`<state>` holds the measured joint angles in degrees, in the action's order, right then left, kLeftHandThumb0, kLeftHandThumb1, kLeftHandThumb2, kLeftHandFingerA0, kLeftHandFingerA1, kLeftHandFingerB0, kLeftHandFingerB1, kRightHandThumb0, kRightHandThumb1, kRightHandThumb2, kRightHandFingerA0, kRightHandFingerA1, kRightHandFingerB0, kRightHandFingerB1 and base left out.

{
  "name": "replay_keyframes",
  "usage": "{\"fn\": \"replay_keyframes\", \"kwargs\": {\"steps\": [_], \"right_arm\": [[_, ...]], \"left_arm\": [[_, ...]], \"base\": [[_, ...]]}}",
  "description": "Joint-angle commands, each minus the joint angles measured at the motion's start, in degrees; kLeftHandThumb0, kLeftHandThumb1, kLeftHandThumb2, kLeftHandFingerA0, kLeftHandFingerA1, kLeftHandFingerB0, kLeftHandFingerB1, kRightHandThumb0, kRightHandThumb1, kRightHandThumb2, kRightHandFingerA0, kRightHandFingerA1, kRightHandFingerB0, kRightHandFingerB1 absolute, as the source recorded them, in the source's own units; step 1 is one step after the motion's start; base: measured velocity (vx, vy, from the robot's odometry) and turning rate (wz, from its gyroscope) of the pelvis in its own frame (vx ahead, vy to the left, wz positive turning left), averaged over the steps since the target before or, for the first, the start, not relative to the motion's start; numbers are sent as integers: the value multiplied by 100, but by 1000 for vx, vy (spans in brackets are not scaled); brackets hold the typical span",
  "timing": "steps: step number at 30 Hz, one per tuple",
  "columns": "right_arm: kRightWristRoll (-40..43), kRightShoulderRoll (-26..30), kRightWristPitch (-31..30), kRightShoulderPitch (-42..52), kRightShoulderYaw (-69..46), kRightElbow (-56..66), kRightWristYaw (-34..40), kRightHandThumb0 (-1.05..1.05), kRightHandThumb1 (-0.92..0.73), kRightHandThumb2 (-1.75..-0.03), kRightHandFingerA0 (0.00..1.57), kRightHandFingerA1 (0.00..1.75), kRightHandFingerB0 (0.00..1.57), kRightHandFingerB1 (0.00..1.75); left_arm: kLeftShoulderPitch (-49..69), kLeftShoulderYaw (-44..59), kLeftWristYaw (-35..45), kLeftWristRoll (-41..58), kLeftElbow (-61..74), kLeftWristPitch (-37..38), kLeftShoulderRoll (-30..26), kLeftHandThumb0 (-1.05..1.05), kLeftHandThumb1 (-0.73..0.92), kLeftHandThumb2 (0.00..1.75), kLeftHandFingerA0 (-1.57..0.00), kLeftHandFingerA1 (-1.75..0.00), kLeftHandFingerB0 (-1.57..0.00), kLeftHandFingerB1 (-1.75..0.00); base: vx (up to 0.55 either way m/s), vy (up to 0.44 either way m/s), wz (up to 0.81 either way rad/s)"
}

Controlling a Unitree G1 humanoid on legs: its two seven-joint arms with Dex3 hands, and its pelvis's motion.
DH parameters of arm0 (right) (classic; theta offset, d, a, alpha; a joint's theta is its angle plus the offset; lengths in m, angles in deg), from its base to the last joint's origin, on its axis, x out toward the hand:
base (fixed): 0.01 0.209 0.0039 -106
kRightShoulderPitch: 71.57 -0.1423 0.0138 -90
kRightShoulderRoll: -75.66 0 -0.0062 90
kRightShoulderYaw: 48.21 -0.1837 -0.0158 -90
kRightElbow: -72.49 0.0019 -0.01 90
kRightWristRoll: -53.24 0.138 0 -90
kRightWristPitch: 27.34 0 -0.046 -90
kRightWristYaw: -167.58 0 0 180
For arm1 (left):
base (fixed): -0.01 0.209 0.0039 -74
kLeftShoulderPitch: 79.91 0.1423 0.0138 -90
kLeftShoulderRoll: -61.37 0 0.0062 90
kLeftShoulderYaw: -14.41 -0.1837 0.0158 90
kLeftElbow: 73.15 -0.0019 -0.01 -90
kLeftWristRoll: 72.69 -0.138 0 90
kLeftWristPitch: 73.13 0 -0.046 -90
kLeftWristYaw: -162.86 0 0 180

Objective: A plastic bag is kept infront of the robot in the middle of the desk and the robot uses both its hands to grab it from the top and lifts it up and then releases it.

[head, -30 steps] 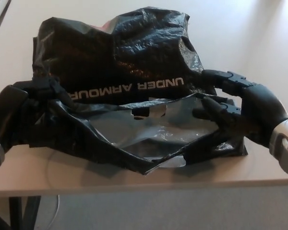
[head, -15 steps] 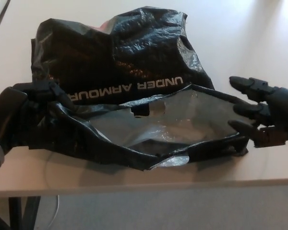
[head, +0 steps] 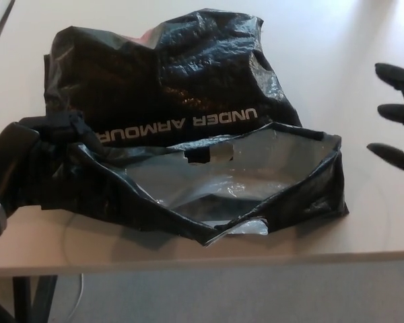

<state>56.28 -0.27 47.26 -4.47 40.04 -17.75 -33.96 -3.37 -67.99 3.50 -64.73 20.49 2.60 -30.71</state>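
While the black plastic bag [head: 182, 114] lies slumped across the middle of the desk [head: 337, 47], its open mouth faces the near edge, the grey lining showing inside and the front lip sagging down almost to that edge. White lettering runs upside down across the bag's side, and the crumpled upper part rises toward the far side of the desk. At the bag's left end the left hand [head: 37, 151] is closed on the rim — its dark fingers merge with the folds of plastic there, the bag's edge bunched up around them, and the forearm comes in from the lower left corner over the near edge of the desk. The right hand [head: 397, 118] sits at the right border of the view, over the right part of the desk, well clear of the bag's right end — three black fingertips show, spread apart from one another and pointing toward the bag, with nothing between them. Pale tabletop shows between those fingertips and the bag. Below the near edge, grey floor [head: 256, 296] is visible.
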Motion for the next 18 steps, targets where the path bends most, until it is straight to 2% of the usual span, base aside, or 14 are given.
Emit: {"fn": "replay_keyframes", "kwargs": {"steps": [1, 5, 6, 7, 8, 9, 10, 11, 12, 13, 15, 16, 17, 18], "right_arm": [[-358, 233, 1918, -87, -403, -498, 306, -77, -44, -79, 16, 48, 6, 20], [-667, 249, 2046, -77, -91, -837, 314, -72, -43, -88, 8, 47, 3, 20], [-701, 214, 2036, -88, -6, -934, 294, -84, -44, -78, 8, 42, 5, 20], [-716, 198, 2048, -97, 27, -986, 286, -84, -44, -78, 8, 42, 5, 20], [-859, 120, 2014, -106, 177, -1101, 387, -78, -40, -74, 26, 45, 8, 34], [-919, 72, 2057, -120, 250, -1191, 434, -78, -40, -74, 26, 45, 8, 34], [-1019, 18, 2058, -143, 441, -1367, 392, -81, -45, -83, 14, 44, 6, 15], [-1164, -49, 2101, -179, 660, -1596, 416, -82, -55, -57, 19, 36, 2, 23], [-1207, -66, 2138, -197, 727, -1682, 441, -82, -55, -57, 19, 36, 2, 23], [-1235, -100, 2179, -164, 817, -1778, 453, -80, -45, -82, 14, 44, 5, 17], [-1271, -157, 2316, -211, 955, -2017, 461, -78, -43, -80, 14, 44, 6, 19], [-1446, -302, 2305, -337, 1224, -2375, 514, -80, -53, -56, 18, 36, 2, 23], [-1471, -352, 2331, -412, 1297, -2522, 523, -81, -44, -80, 12, 43, 6, 15], [-1461, -402, 2395, -494, 1357, -2704, 522, -83, -53, -56, 16, 35, 0, 22]], "left_arm": [[82, 36, -73, 91, 96, -513, -67, -36, 50, 82, -123, -148, -94, -132], [61, 51, -32, 147, 83, -503, -57, -35, 50, 82, -123, -148, -94, -132], [52, 62, -22, 171, 65, -480, -43, -25, 69, 58, -93, -175, -62, -175], [48, 66, -18, 181, 57, -470, -38, -25, 69, 58, -93, -175, -62, -175], [34, 66, -12, 178, 54, -466, -46, -34, 50, 83, -123, -148, -95, -132], [23, 59, -18, 159, 66, -468, -57, -34, 50, 83, -123, -148, -95, -132], [21, 57, -26, 150, 72, -472, -57, -34, 50, 82, -123, -148, -95, -132], [25, 52, -28, 137, 74, -456, -57, -34, 51, 83, -123, -148, -95, -132], [27, 50, -27, 133, 75, -451, -57, -34, 51, 83, -123, -148, -95, -132], [34, 35, -24, 146, 87, -444, -27, -33, 50, 83, -123, -147, -96, -131], [39, 25, -12, 139, 99, -454, -37, -34, 50, 83, -123, -147, -96, -132], [21, 37, -37, 169, 166, -588, -30, -35, 50, 83, -124, -148, -95, -132], [8, 44, -47, 167, 177, -605, -33, -35, 50, 83, -124, -148, -95, -132], [5, 43, -53, 154, 188, -611, -40, -36, 51, 83, -124, -148, -94, -132]], "base": [[0, 0, 0], [0, 0, 0], [0, 0, 0], [0, 0, 0], [0, 0, 0], [0, 0, 0], [0, 0, 0], [0, 0, 0], [0, 0, 0], [0, 0, 0], [0, 0, 0], [0, 0, 0], [0, 0, 0], [0, 0, 0]]}}
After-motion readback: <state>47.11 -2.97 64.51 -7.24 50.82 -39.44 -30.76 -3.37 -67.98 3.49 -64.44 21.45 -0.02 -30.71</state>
